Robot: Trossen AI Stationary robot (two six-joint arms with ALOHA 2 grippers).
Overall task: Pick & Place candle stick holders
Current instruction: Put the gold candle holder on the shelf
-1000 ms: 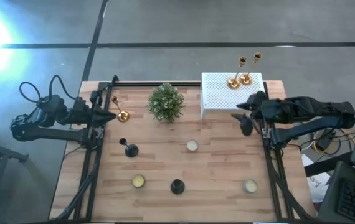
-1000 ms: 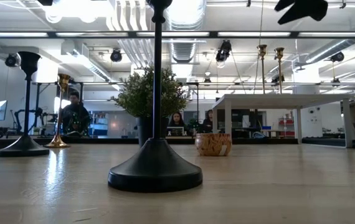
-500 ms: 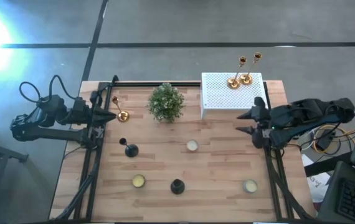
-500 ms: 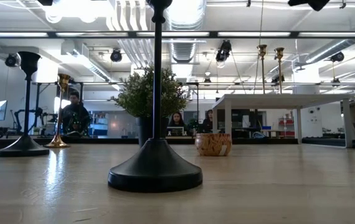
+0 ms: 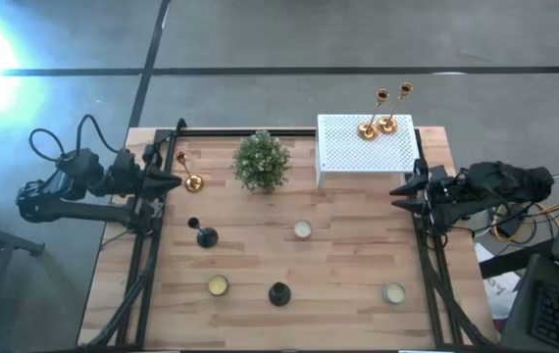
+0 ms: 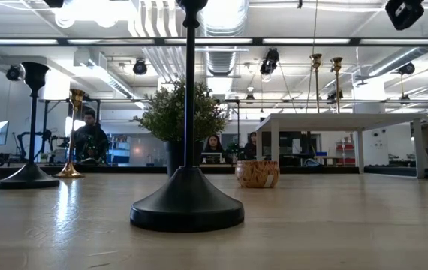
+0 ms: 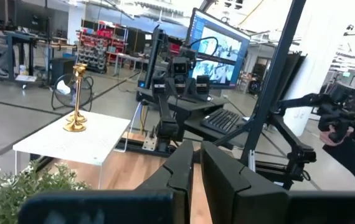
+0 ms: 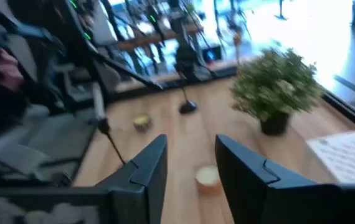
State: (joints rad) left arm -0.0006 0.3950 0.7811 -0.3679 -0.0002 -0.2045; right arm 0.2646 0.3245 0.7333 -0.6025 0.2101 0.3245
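I see my right gripper point(image 5: 397, 193) empty with fingers apart at the table's right edge, my left gripper point(image 5: 175, 181) closed beside a gold holder point(image 5: 190, 176), two gold holders point(image 5: 378, 116) on the white box point(image 5: 343, 157), two black holders point(image 5: 204, 234) on the table

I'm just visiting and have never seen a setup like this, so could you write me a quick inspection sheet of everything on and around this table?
Surface: wooden table, slatted top.
Job's things: two gold candle stick holders atop the white perforated box; one gold holder near the left edge; two black holders on the wood.
Clutter: potted plant; three small candle cups.
Grippers: left gripper shut, beside the lone gold holder; right gripper open, empty, at the right edge.
Cables: black loops at the left arm; a bundle by the right arm.
Surroundings: concrete floor; people seated at desks in the low view.
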